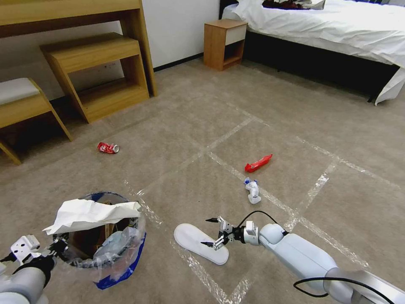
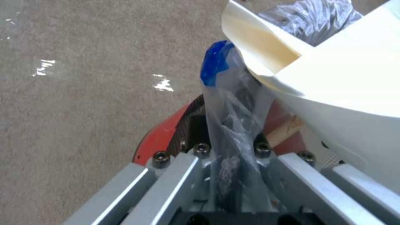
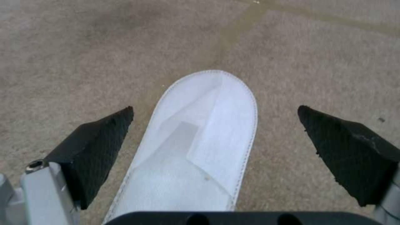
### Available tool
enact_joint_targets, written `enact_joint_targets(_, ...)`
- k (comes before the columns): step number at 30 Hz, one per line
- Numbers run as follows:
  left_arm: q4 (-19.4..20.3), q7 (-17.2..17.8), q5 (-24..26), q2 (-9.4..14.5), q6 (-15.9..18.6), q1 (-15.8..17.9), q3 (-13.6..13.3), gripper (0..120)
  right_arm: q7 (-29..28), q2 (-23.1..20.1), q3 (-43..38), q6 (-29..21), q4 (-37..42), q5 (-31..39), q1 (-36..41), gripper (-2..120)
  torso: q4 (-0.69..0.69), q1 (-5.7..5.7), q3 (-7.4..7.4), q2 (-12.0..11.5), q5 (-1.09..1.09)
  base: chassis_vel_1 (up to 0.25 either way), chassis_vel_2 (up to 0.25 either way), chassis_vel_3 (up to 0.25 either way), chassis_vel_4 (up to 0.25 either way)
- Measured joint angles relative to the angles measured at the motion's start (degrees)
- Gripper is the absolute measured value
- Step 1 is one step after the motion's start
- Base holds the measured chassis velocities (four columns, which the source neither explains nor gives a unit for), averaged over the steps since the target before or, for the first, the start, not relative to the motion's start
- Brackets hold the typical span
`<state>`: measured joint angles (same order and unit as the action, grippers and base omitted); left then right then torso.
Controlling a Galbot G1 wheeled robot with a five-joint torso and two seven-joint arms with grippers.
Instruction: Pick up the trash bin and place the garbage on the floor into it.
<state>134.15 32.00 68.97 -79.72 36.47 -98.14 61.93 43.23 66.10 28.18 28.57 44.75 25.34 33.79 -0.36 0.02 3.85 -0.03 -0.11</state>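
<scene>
Left gripper (image 1: pixel 57 249) is clamped on the rim of the trash bin (image 1: pixel 122 257), pinching crinkly clear liner w/ it, bottom-left of head view. A creased white slipper (image 1: pixel 90 213) drapes over the bin's mouth, so most of the inside is hidden. Right gripper (image 1: pixel 213 232) has fingers wide apart, black textured pads (image 3: pixel 98 143) straddling a flat white slipper (image 1: pixel 200 242) on the short-pile carpet floor (image 1: pixel 295 126). Further out: dented red can (image 1: pixel 108 147), red wrapper (image 1: pixel 258 163), crumpled white-blue wad (image 1: pixel 252 190), can't tell what it is.

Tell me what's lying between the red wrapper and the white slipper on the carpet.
In the head view, a small crumpled white-and-blue piece of litter lies between the red wrapper and the white slipper.
</scene>
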Motion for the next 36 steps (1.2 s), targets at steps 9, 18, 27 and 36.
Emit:
enact_joint_targets(9,-0.06,-0.06,-0.12,0.21,0.00,-0.24,0.00,0,-0.63,2.69,-0.68,0.23,-3.01,0.01,0.43,100,0.00,0.00,0.00,0.00,-0.01,0.000,0.000,0.000,0.000)
enact_joint_targets(18,0.07,-0.10,-0.30,0.22,0.00,-0.50,-0.12,0,-0.49,7.14,-1.32,1.04,-9.32,0.11,-1.06,100,0.00,0.00,0.00,0.00,-0.01,0.000,0.000,0.000,0.000)
enact_joint_targets(27,0.12,-0.14,-0.33,0.36,0.00,-0.55,-0.31,0,-0.39,8.79,-1.34,1.20,-11.88,-0.25,-1.03,99,0.00,0.00,0.00,0.00,-0.01,0.000,0.000,0.000,0.000)
enact_joint_targets(36,0.14,-0.17,-0.40,0.58,0.01,-0.56,-0.57,0,-0.40,9.31,-1.54,1.38,-13.26,-0.33,-0.49,96,0.00,0.00,0.00,0.00,0.00,0.000,0.000,0.000,0.000)
